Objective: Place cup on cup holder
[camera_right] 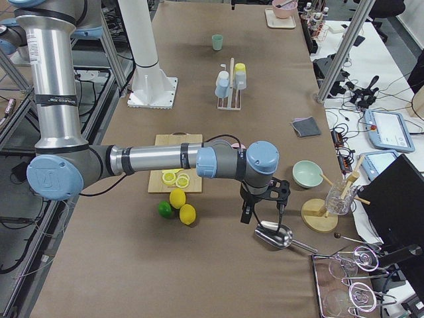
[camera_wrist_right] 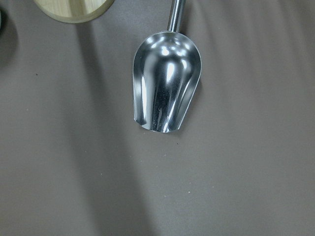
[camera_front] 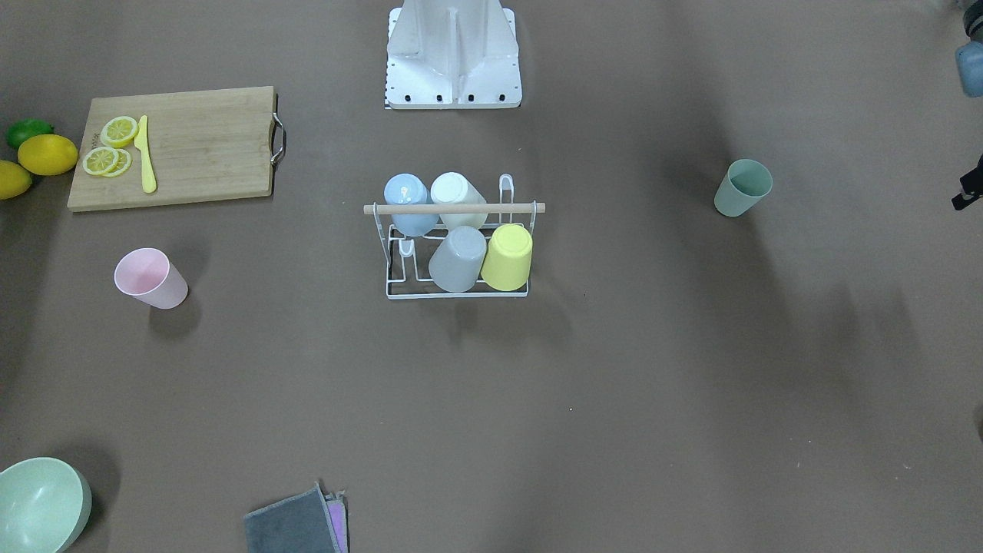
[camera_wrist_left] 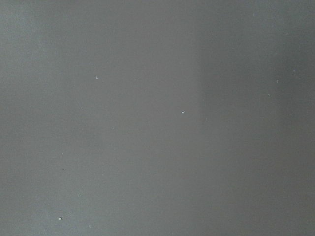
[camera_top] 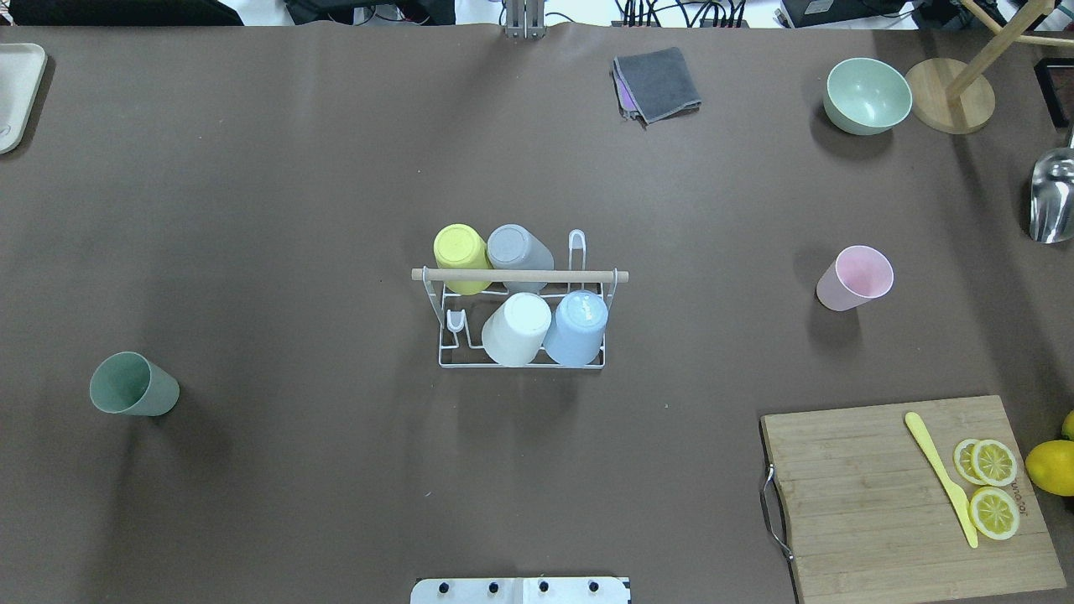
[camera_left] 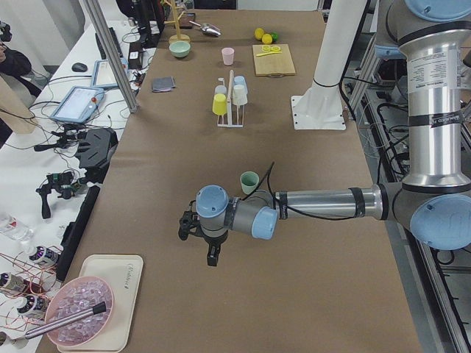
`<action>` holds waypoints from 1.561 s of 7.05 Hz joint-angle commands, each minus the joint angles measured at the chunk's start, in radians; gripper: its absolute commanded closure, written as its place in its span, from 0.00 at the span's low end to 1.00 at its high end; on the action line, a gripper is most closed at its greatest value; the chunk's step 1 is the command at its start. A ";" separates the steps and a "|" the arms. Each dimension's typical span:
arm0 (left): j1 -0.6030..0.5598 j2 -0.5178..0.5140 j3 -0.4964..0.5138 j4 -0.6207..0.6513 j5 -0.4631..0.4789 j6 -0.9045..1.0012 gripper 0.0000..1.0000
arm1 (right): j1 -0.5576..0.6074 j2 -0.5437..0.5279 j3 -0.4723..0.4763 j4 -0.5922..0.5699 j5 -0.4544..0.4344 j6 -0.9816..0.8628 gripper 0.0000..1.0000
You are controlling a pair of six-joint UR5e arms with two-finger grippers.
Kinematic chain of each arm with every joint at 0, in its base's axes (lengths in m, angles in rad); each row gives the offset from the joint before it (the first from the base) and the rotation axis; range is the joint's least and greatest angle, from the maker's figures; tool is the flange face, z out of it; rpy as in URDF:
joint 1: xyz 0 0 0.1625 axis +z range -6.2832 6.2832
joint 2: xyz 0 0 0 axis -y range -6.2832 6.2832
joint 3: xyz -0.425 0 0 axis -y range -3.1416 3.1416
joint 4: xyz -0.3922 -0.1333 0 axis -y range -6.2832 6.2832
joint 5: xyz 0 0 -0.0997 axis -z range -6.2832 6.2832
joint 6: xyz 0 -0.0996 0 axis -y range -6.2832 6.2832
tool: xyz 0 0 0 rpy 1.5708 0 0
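The cup holder (camera_top: pixel 520 275) is a white wire rack with a wooden dowel, at the table's middle; it also shows in the front view (camera_front: pixel 453 208). Yellow, grey, white and blue cups hang upside down on it. A green cup (camera_top: pixel 134 384) stands upright on the robot's left, a pink cup (camera_top: pixel 854 278) on its right. My left gripper (camera_left: pixel 197 243) hovers beyond the green cup (camera_left: pixel 249 182), toward the table's left end. My right gripper (camera_right: pixel 264 213) hangs over a metal scoop (camera_right: pixel 275 235). The right one is open; I cannot tell whether the left one is open or shut. Neither wrist view shows fingers.
A cutting board (camera_top: pixel 910 495) with lemon slices and a yellow knife lies at the near right, with lemons beside it. A green bowl (camera_top: pixel 867 95), a wooden stand (camera_top: pixel 950 95), a grey cloth (camera_top: pixel 659 82) and a tray (camera_top: pixel 17 92) lie along the far side.
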 commanded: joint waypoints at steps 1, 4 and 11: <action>0.001 -0.001 -0.011 0.002 0.003 -0.041 0.02 | -0.002 0.011 0.002 -0.012 0.003 -0.002 0.01; 0.001 -0.005 -0.008 0.002 0.005 -0.042 0.02 | -0.144 0.065 0.119 -0.194 -0.012 0.016 0.01; -0.002 -0.305 0.063 0.071 0.110 -0.081 0.02 | -0.342 0.380 -0.153 -0.316 -0.017 0.009 0.00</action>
